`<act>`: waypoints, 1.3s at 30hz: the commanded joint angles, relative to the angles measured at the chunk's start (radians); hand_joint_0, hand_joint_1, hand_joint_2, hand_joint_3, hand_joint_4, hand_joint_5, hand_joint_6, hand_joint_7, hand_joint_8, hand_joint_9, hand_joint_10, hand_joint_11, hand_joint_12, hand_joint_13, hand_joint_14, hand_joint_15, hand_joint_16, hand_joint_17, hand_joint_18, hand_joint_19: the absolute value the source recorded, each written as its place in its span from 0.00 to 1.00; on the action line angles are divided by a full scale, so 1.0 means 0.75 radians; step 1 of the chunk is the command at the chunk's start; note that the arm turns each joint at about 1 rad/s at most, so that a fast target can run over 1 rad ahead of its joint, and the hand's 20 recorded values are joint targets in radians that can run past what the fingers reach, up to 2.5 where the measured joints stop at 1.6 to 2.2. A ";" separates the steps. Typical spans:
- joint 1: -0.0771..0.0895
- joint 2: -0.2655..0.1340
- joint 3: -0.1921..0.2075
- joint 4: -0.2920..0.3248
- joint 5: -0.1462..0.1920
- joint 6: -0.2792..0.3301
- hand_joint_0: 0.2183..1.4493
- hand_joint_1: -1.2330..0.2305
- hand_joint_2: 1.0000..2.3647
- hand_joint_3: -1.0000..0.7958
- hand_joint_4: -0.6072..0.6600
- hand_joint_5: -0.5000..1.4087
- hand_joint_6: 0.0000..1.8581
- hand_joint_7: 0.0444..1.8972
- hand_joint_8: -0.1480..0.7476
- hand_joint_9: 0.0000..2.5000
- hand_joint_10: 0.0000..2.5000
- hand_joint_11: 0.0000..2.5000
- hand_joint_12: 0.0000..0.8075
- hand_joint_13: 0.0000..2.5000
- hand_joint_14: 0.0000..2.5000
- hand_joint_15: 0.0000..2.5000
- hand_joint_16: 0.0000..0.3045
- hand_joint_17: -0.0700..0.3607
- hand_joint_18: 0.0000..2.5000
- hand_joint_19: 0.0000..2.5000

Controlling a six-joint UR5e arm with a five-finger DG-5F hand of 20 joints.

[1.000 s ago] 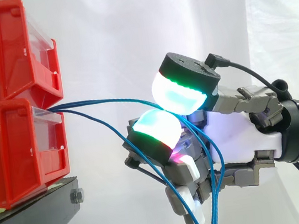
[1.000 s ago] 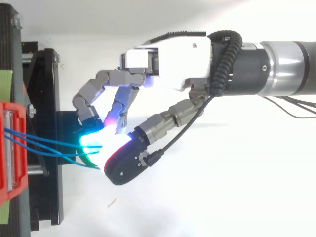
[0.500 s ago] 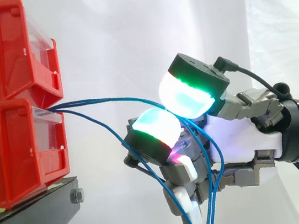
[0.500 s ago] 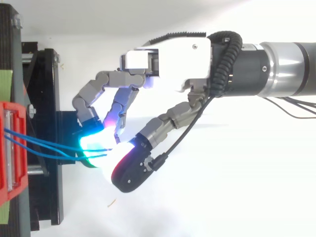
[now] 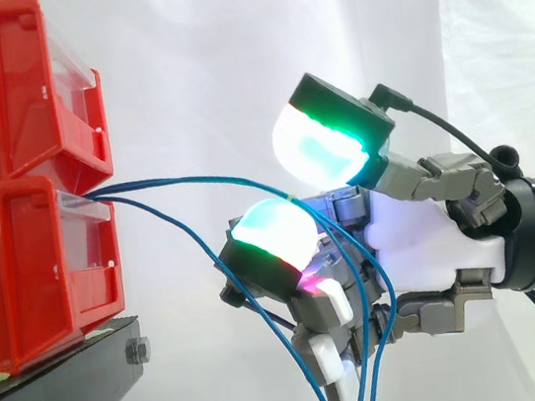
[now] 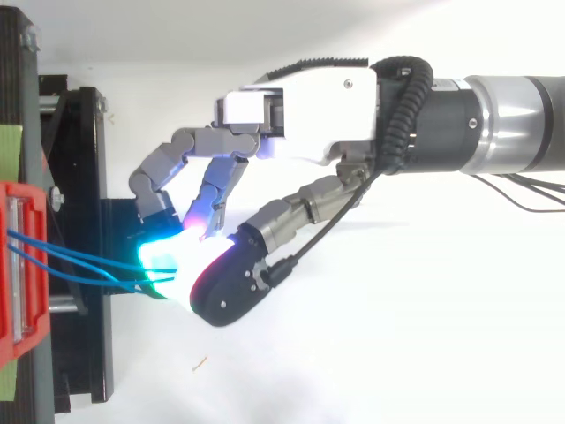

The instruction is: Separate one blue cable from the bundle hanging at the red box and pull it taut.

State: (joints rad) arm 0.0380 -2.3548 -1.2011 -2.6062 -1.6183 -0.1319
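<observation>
Blue cables [image 5: 186, 184] leave the front of the lower red bin [image 5: 19, 275] and arc rightwards to my hand [image 5: 424, 248]. The upper strands pass over a curled finger's cyan pad [image 5: 274, 231], under the thumb's raised green-edged pad [image 5: 320, 148], then hang down through the curled fingers. A narrow gap shows between the two pads. One lower strand [image 5: 218, 259] sags in front of the hand and drops out of view. From above, the cables [image 6: 79, 261] run from the bin [image 6: 18, 265] into the glowing pads of the hand [image 6: 300, 115].
A second red bin [image 5: 3, 88] is stacked on the lower one. Both sit on a black stand [image 5: 65, 389] at the left, with a white curtain behind. In the top view the stand's black frame [image 6: 84, 177] lies just left of the fingers.
The thumb's pad has lifted up off the finger's pad, which it pressed a second ago. The hanging strands have shifted slightly left. The arm and bins have stayed put.
</observation>
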 commanded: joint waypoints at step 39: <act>0.003 0.000 -0.004 0.002 0.010 -0.004 0.54 0.23 0.01 0.41 0.52 0.15 0.50 0.67 0.53 0.35 0.01 0.32 0.48 0.36 0.01 0.22 0.15 0.40 0.32 0.24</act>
State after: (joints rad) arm 0.0395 -2.3553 -1.2027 -2.6042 -1.6107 -0.1364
